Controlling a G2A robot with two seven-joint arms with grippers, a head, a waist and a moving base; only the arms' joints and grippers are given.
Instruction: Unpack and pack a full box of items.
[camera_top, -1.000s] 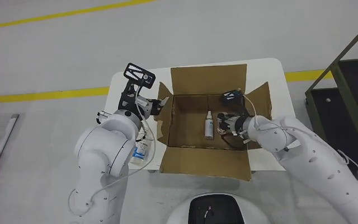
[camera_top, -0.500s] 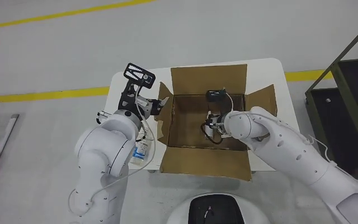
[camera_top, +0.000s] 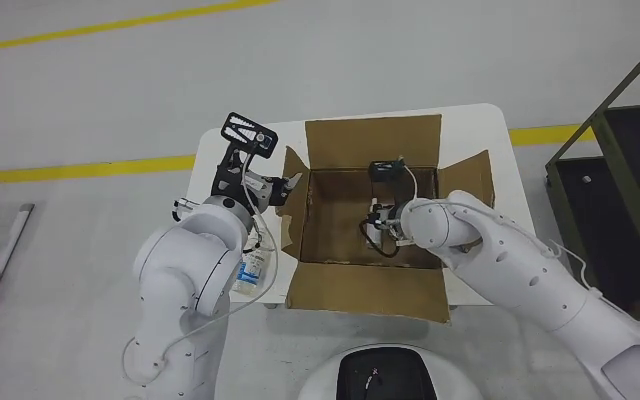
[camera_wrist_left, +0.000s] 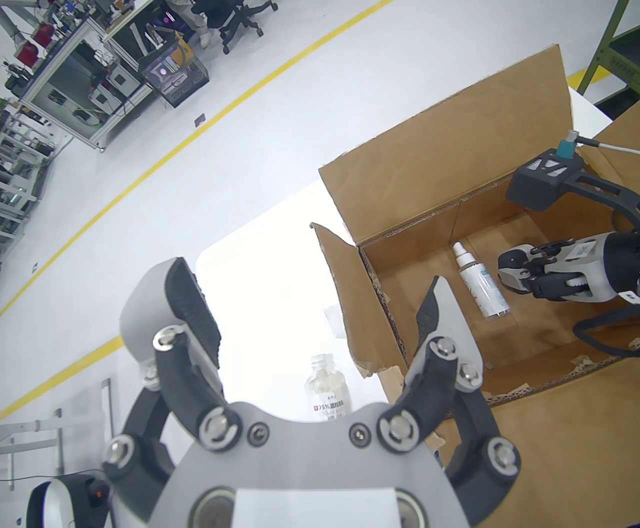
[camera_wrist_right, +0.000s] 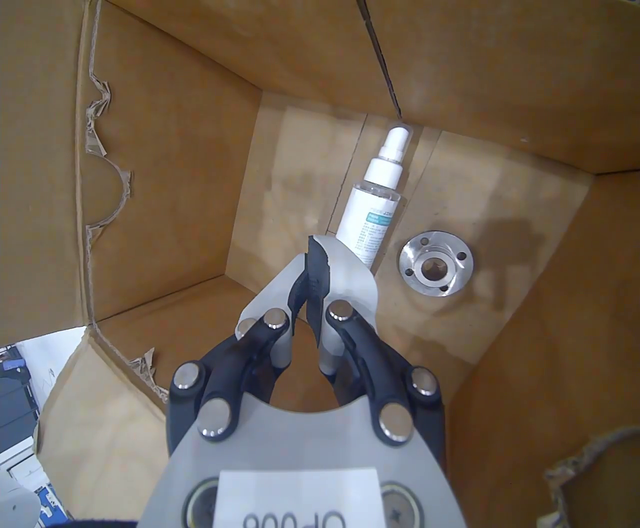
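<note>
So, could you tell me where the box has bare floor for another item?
Bare floor lies between the bottle and the box wall with the torn flap. It is crowded on the bottle's other side, where the flange lies close beside it, near the right arm's shut jaws.

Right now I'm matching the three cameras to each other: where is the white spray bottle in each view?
Top view: hidden beneath the right gripper, in the middle of the cardboard box.
Left wrist view: the spray bottle lies on the box floor, close beside the right gripper.
Right wrist view: the spray bottle lies beyond the shut fingertips, next to a metal flange.
Shared landmark: the cardboard box.
</note>
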